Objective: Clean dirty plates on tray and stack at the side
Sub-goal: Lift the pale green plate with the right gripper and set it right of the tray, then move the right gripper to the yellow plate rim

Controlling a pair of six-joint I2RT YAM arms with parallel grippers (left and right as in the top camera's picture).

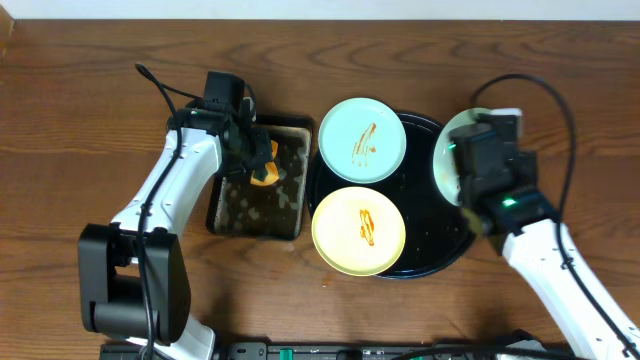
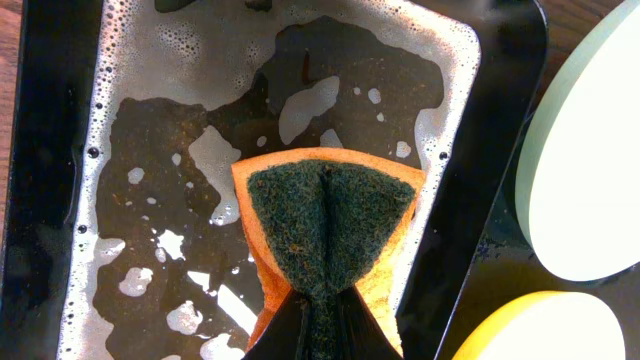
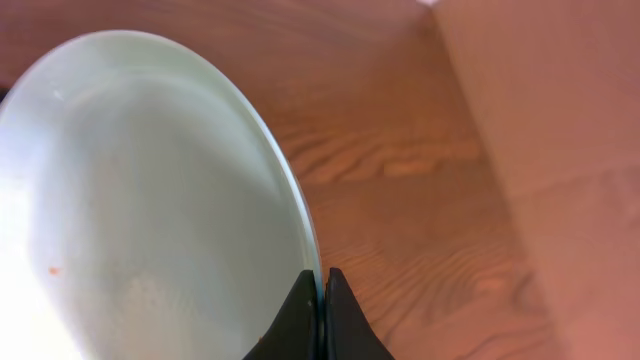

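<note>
Tabletop: brown wood-grain table point(image 1: 80, 100), carrying everything below.
Tray: round glossy black tray point(image 1: 432, 225) with a raised rim sits right of centre. Two plates lie flat on its left half; most of its right half is bare.
Pan: rectangular dark pan point(image 1: 240, 212) stands just left of the tray and holds shallow soapy water with patches of foam.
Flat mint plate: pale mint-blue plate point(image 1: 361, 140) lies face up at the tray's far left. It overhangs the rim toward the pan and has a brown-orange sauce streak at its middle.
Yellow plate: pale yellow plate point(image 1: 359, 230) lies face up at the tray's near left, just beside the mint one. It also pokes past the rim and has the same sauce streak.
Held plate: second mint-blue plate point(image 3: 150, 200) is tilted up on edge at the tray's right side. Its face looks almost clean, with one tiny reddish speck.
Sponge: orange sponge point(image 2: 330, 225) with a dark green scouring face is folded and hangs over the pan's right half. Whether it touches the water cannot be told.
Right gripper: right gripper point(image 3: 322, 300) has its fingertips pressed onto the held plate's rim.
Left gripper: left gripper point(image 2: 320, 325) pinches the sponge's folded end between its fingers.
</note>
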